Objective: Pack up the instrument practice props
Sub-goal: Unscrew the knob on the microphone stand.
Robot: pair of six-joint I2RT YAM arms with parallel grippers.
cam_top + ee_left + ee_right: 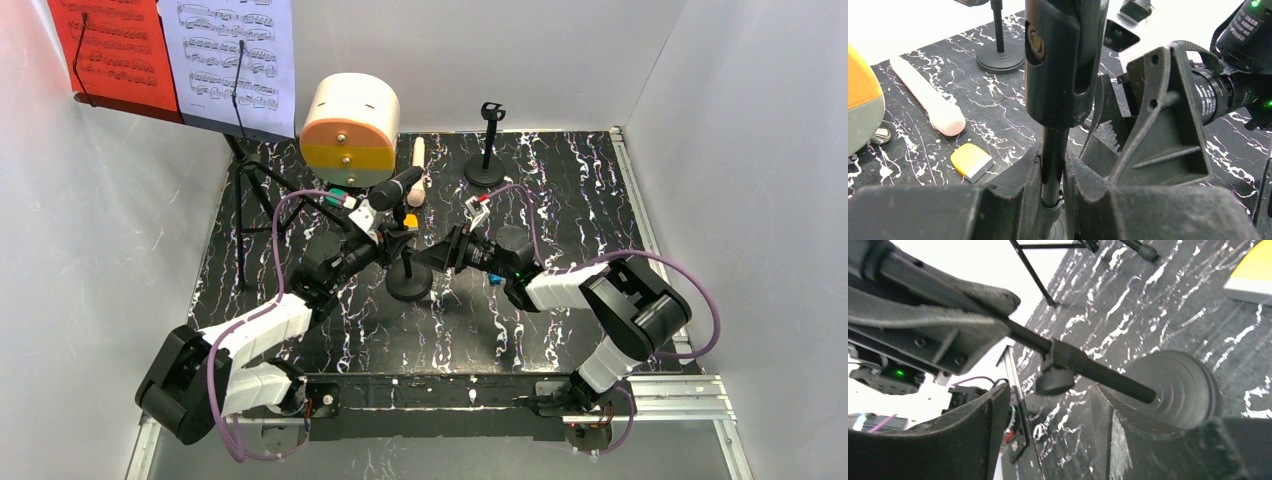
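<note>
Two sheets, a red page [105,45] and a white page [235,50], stand on the music rack [205,119] at the 10 o'clock corner of the table [560,200]. Its tripod legs are planted below it. At 12 o'clock sits a round cream-and-orange case [350,125]. A cream microphone [419,155] lies flat just at the case's 3 o'clock side, and a small yellow block [971,161] lies near the microphone's head.

At the table's centre stands a mic holder [409,283] on its round base, with a black microphone [396,187] cradled at its top and tilted toward 2 o'clock. The left fingers [1013,195] come in from 8 o'clock and are clenched on the holder's thin stem, one on each side, below the microphone and above the base.

The right fingers [973,440] reach in from 3 o'clock, low and close to the same holder. They are spread apart with a clear gap. In the right wrist view the stem and its clamp knob lie across that gap and beyond it, touching neither finger. The round base sits just past the fingertip on the right of that view.

A second mic holder [487,150] stands upright and bare at 1 o'clock, well apart from both arms.
</note>
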